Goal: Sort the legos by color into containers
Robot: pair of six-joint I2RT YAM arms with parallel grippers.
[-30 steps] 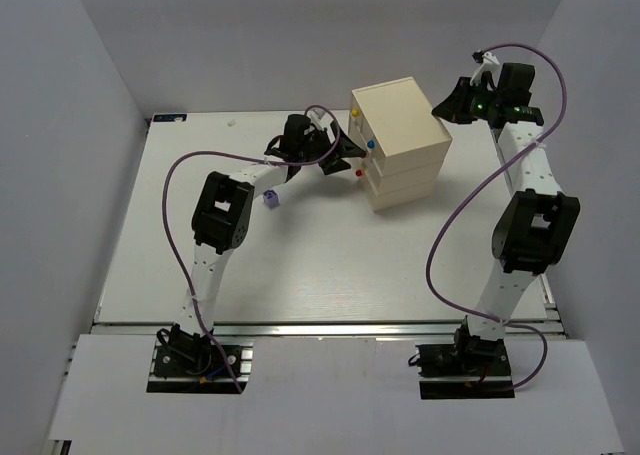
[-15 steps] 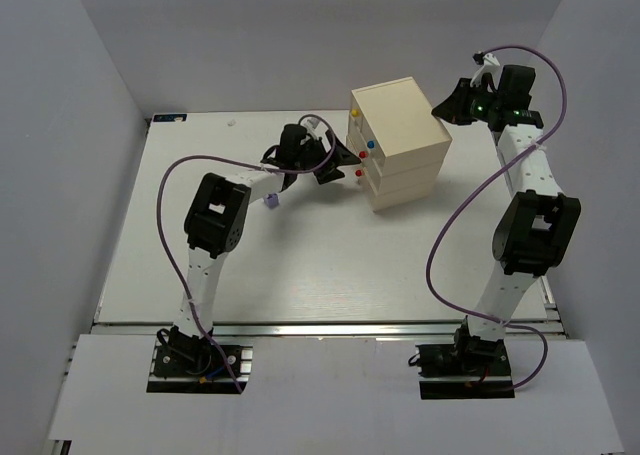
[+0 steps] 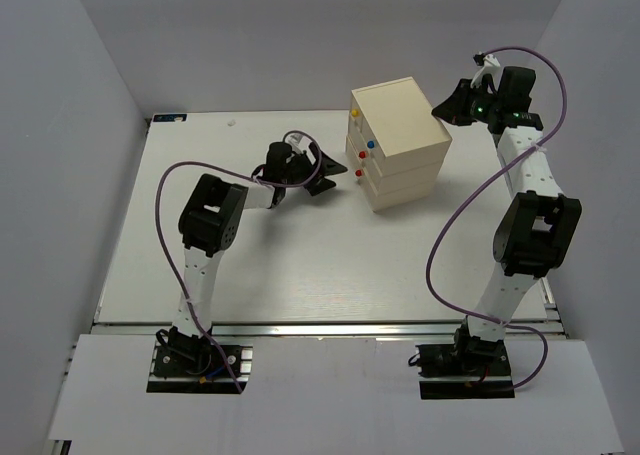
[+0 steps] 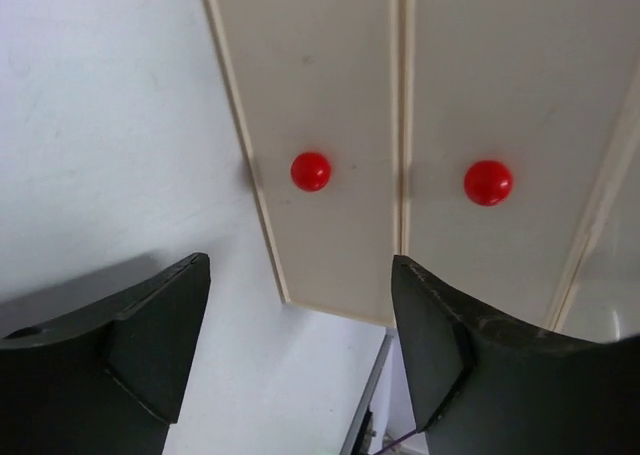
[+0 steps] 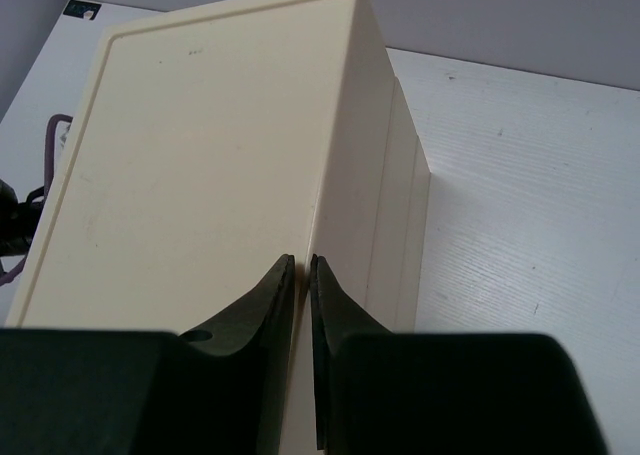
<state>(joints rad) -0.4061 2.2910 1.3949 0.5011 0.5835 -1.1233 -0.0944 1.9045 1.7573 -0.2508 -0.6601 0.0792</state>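
Note:
The cream three-tier chest (image 3: 400, 140) stands at the back middle of the table, its knobbed drawer fronts facing left and all shut. My left gripper (image 3: 333, 175) is open and empty, low in front of the bottom tier. In the left wrist view it (image 4: 300, 267) faces two red knobs (image 4: 311, 171) on shut drawer fronts (image 4: 330, 85) and touches neither. My right gripper (image 3: 447, 106) is shut and empty at the chest's back right top edge; in its wrist view the tips (image 5: 302, 263) lie over that top edge (image 5: 330, 155). No legos show.
Yellow (image 3: 355, 112), blue (image 3: 371, 145) and red (image 3: 358, 173) knobs mark the drawers. White walls close in the table on the left, back and right. The left arm's purple cable (image 3: 170, 190) loops over the left side.
My left gripper has dropped and drawn back a little to the left, from the middle tier's knobs to the bottom tier. A purple brick that lay beside the left arm is now hidden. The right arm has not moved.

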